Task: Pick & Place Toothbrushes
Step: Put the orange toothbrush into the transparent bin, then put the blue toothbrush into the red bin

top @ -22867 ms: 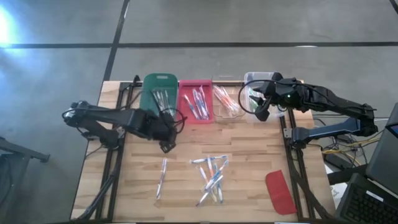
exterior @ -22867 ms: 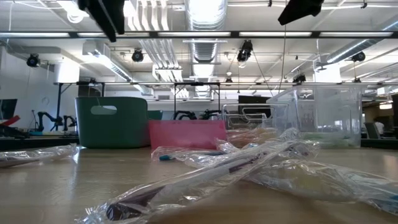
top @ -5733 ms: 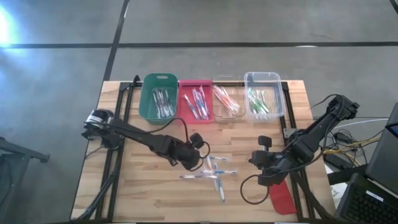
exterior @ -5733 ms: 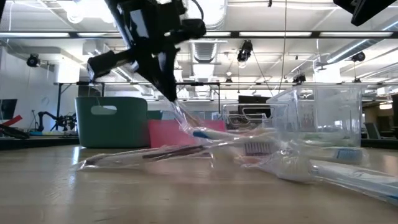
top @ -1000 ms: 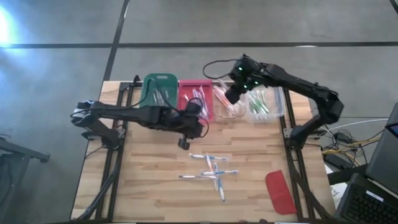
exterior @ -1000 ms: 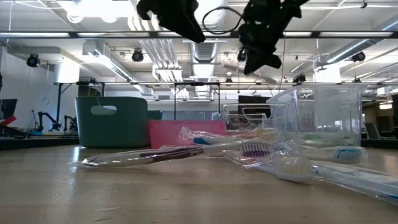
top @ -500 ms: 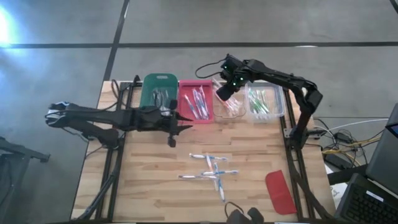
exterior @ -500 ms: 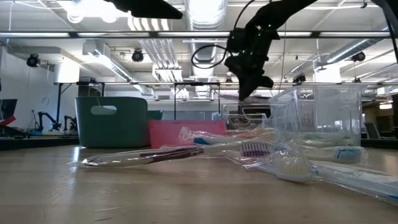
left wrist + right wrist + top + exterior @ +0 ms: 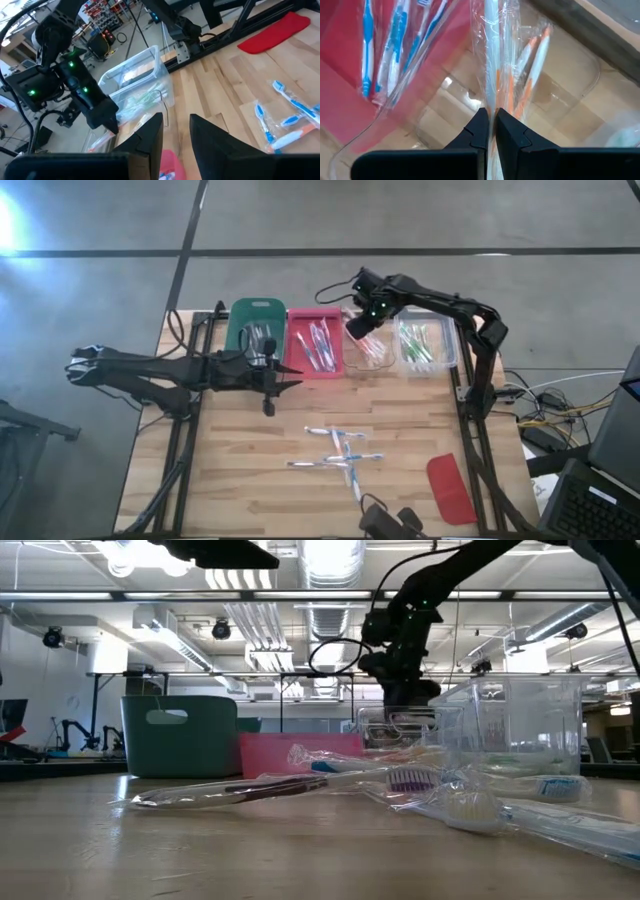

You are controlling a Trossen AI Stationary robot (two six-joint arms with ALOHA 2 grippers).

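My right gripper [image 9: 358, 328] is over the clear bin [image 9: 366, 352] that holds orange toothbrushes, shut on a wrapped orange-and-white toothbrush [image 9: 492, 60]. It also shows in the low view [image 9: 402, 690], just above the bins. My left gripper [image 9: 285, 380] hovers in front of the green bin [image 9: 255, 345] and the red bin [image 9: 314, 348], open and empty [image 9: 175, 131]. Several wrapped toothbrushes [image 9: 342, 460] lie loose on the table's middle, toward the near edge; in the low view they lie in a heap [image 9: 400, 785]. My right gripper pinches the wrapped toothbrush between its two fingers [image 9: 481, 131], by one end of the clear wrapper [image 9: 491, 102]. The fingers come from above, pointing down into the clear bin. The toothbrush runs on beyond the fingertips, in line with them. Whether its far end touches the bin, I cannot tell.
A second clear bin [image 9: 425, 342] with green toothbrushes stands at the far right of the row. A flat red cloth [image 9: 450, 488] lies near the table's near right corner. A dark object [image 9: 390, 522] shows at the near edge.
My right gripper has gone a little toward the table's left edge and down over the clear bin, still shut on the wrapped toothbrush. My left gripper has drawn back toward the table's left edge, from in front of the red bin to nearer the green bin.
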